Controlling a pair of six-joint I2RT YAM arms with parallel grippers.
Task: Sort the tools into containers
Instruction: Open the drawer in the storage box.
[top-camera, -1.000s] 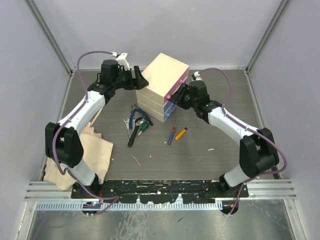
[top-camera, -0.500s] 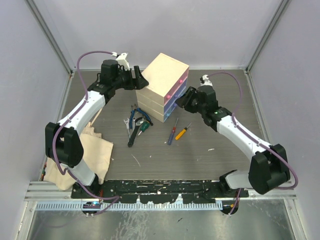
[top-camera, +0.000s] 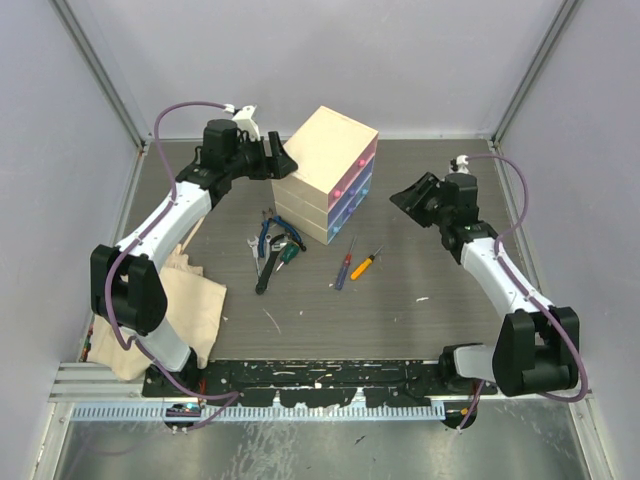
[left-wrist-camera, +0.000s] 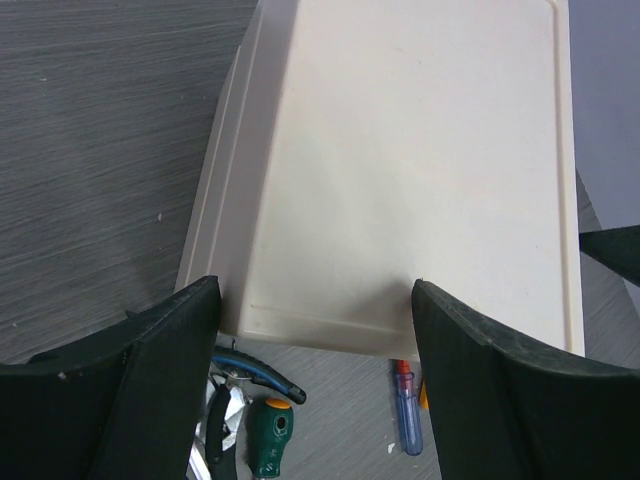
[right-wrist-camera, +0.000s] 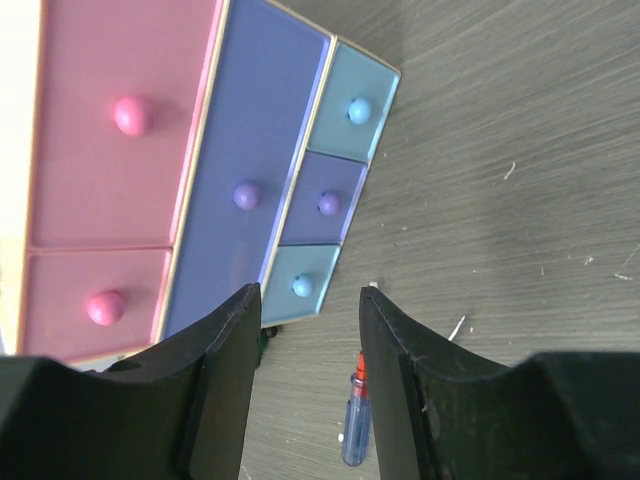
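Observation:
The cream chest (top-camera: 325, 150) stands at the back centre, with its pink (right-wrist-camera: 120, 120), purple (right-wrist-camera: 250, 190) and blue (right-wrist-camera: 350, 105) drawers all shut. My left gripper (top-camera: 285, 160) is open at the chest's rear left side, and the chest's cream top (left-wrist-camera: 410, 170) fills the space between its fingers (left-wrist-camera: 170, 340). My right gripper (top-camera: 405, 195) is open and empty, to the right of the drawer fronts and apart from them. On the table in front of the chest lie blue-handled pliers (top-camera: 270, 232), a silver wrench (top-camera: 255, 246), a green screwdriver (top-camera: 287, 255), a blue-and-red screwdriver (top-camera: 345, 265) and an orange screwdriver (top-camera: 365, 263).
A beige cloth (top-camera: 190, 295) lies at the left by the left arm's base. A thin pale stick (top-camera: 271, 320) lies to the left of the tools. Grey walls close in the table on three sides.
My right gripper has drawn back to the right, away from the pink drawer knob it was at. The left arm and the tools have not moved.

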